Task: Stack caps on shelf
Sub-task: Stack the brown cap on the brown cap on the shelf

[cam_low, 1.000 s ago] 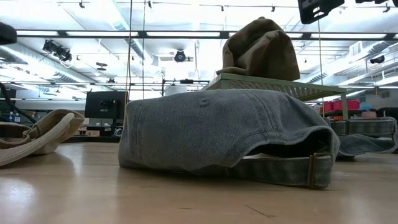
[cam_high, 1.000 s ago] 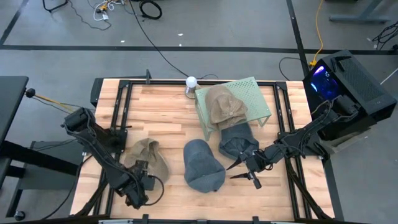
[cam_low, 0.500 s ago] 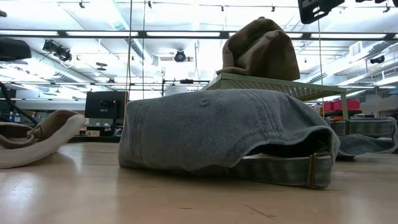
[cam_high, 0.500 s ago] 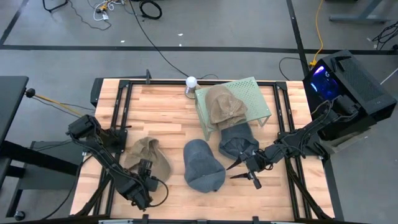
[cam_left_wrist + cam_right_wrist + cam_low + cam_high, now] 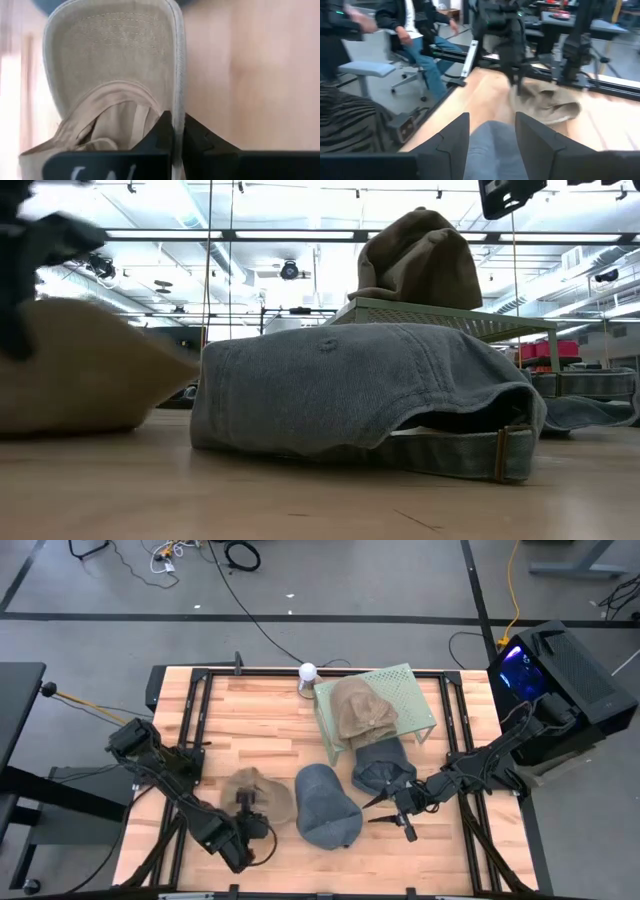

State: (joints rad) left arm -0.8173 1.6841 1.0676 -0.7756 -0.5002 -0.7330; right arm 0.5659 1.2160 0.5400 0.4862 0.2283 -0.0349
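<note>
The left gripper is clamped on the brim edge of a tan fabric baseball cap lying on the wooden desk, a hold whose next move appears to be a release at desk level, while the right gripper waits open near a blue-grey cap.

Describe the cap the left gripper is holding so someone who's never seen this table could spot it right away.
Start at the green shelf at the table's far side and come to the near edge. Three caps lie there; it is the leftmost, a tan cap, pinched at its edge by the left gripper. Its two neighbours are blue-grey, and the other tan cap sits on the shelf.
</note>
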